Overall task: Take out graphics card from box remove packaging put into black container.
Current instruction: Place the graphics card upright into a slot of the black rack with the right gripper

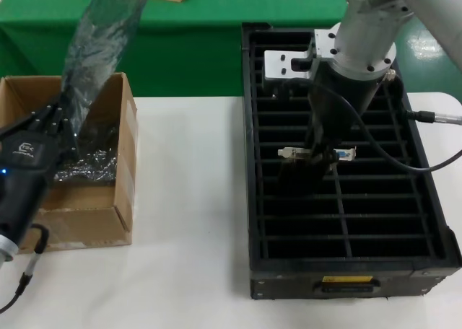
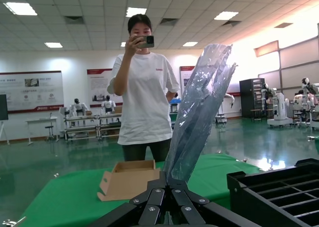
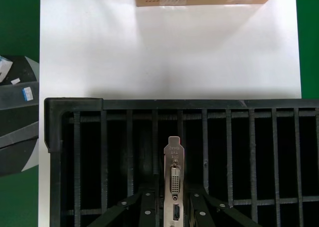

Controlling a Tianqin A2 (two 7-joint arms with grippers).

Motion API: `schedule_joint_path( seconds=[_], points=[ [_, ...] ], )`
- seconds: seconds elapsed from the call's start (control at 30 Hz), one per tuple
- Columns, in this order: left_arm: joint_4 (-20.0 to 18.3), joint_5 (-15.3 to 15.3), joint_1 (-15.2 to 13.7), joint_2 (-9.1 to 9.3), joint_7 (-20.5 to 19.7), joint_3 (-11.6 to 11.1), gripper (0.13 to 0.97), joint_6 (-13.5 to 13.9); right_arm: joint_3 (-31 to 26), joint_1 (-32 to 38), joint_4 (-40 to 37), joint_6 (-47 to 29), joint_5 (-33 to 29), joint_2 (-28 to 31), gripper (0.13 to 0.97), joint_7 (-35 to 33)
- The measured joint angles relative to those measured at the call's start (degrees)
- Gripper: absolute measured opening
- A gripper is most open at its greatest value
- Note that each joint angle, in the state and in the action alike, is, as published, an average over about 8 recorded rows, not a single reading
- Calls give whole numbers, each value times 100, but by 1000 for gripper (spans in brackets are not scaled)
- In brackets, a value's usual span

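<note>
The right hand (image 1: pixel 317 156), clamped on the graphics card (image 3: pixel 174 179), holds it upright, bracket uppermost, directly over a slot of the black container (image 1: pixel 253 127), while the left hand (image 1: pixel 50 130) pinches the emptied packaging (image 1: pixel 97 44) above the box (image 1: pixel 124 170).

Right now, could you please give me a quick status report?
Left pincer shut on empty packaging above box. Right pincer shut on graphics card, in black container slot. Nothing obstructing.
</note>
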Motion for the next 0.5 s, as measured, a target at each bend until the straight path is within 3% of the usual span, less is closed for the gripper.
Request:
schedule_joint_path(
  seconds=[0.17, 0.5],
  points=[
    [-142, 13, 91, -10, -92, 34, 139, -28, -133, -27, 239, -9, 135, 126, 226, 136],
    [-308, 24, 197, -83, -339, 106, 139, -90, -299, -46, 598, -10, 259, 271, 347, 360]
  ],
)
